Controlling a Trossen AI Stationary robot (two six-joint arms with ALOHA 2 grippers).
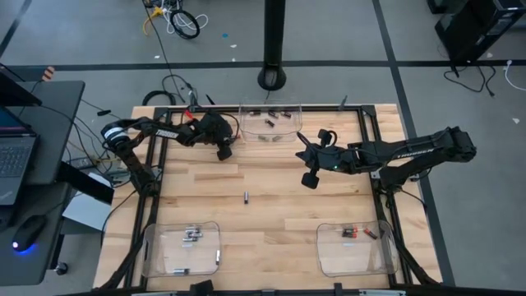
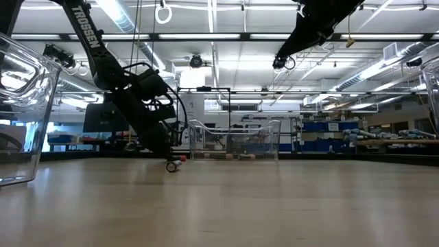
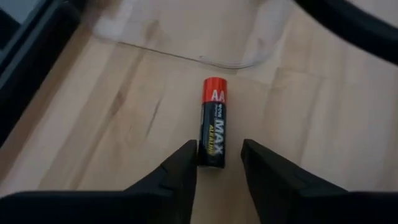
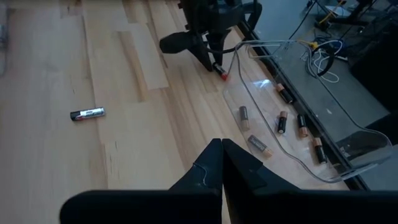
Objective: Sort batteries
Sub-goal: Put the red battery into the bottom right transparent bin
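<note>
A black AA battery with a red end (image 3: 212,121) lies flat on the wooden table, close to the near left corner of the clear far bin (image 1: 269,123). My left gripper (image 3: 219,163) is open and slants down over it. Its fingers stand on either side of the battery's black end, and the red end (image 4: 224,76) points away from them. A second loose battery (image 1: 246,196) lies at mid-table. My right gripper (image 4: 222,155) is shut and empty, raised above the table's right half (image 1: 311,177). My left gripper has one finger (image 3: 185,163) close against the side of the battery's black end (image 3: 210,158); I cannot tell whether it touches. The other finger (image 3: 258,163) stands apart from it. The fingers come slanting down and lie along the battery.
The far bin (image 4: 292,124) holds several batteries. A clear bin at the near left (image 1: 182,247) holds silvery cells. Another at the near right (image 1: 353,245) holds dark cells with red ends. Bare wood lies between the bins. A black frame (image 1: 374,140) rims the table.
</note>
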